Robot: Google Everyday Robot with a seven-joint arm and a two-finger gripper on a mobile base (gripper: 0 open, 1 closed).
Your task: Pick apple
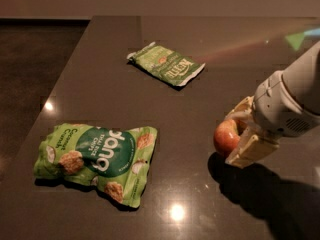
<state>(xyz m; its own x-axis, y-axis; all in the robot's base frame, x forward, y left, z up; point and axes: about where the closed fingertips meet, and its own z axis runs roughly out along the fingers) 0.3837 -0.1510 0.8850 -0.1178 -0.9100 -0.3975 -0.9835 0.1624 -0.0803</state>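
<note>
The apple (225, 136) is small, round and red-orange with a yellowish patch. It is held just above the dark table (200, 84) at the right. My gripper (236, 135) comes in from the right on a white arm, its cream fingers (250, 151) closed around the apple, one on the far side and one on the near side. The apple is just above the table surface; its right half is hidden by the fingers.
A large green Dang snack bag (97, 161) lies at the front left. A smaller green snack packet (167, 64) lies at the back centre. The table's left edge runs diagonally beside a dark floor (30, 74).
</note>
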